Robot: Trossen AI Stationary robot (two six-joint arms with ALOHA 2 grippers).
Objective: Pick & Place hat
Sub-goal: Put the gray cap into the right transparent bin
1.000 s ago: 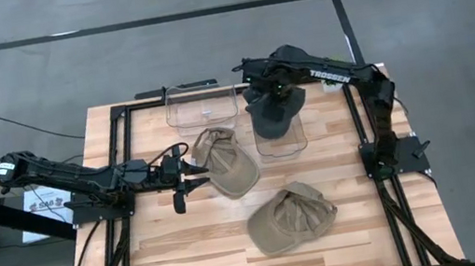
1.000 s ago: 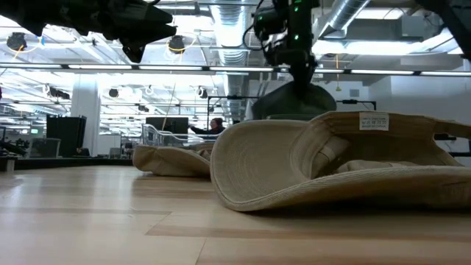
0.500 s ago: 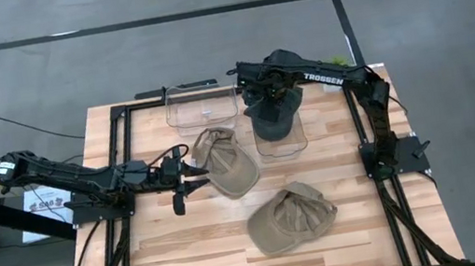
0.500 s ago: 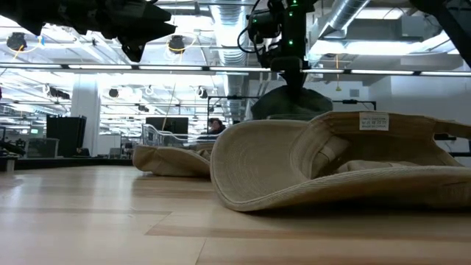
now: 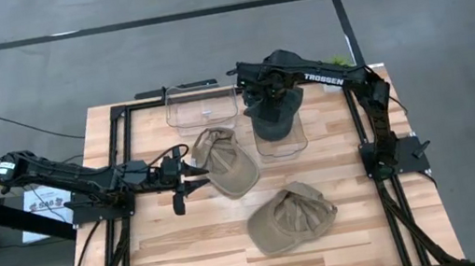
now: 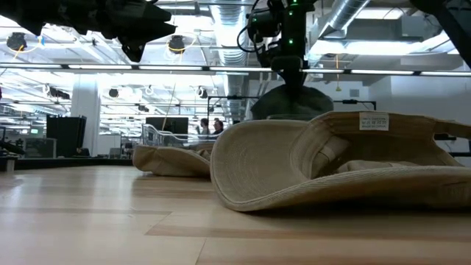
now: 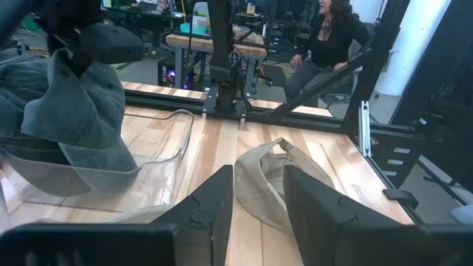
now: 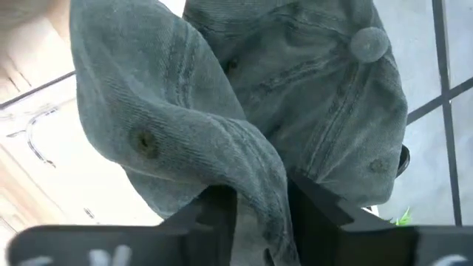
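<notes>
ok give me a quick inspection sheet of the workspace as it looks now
Surface: wooden table, bare at the front.
Job's things: grey hat in the right clear bin; left clear bin empty; tan hat mid-table; second tan hat nearer the front.
Clutter: nothing seen.
Grippers: right gripper is letting go of the grey hat's fabric above the bin; left gripper raised beside the mid-table tan hat, fingers parted, holding nothing.
Cables: wires run along the left arm and off the table's left side.
Surroundings: grey floor; a seated person beyond the table.
</notes>
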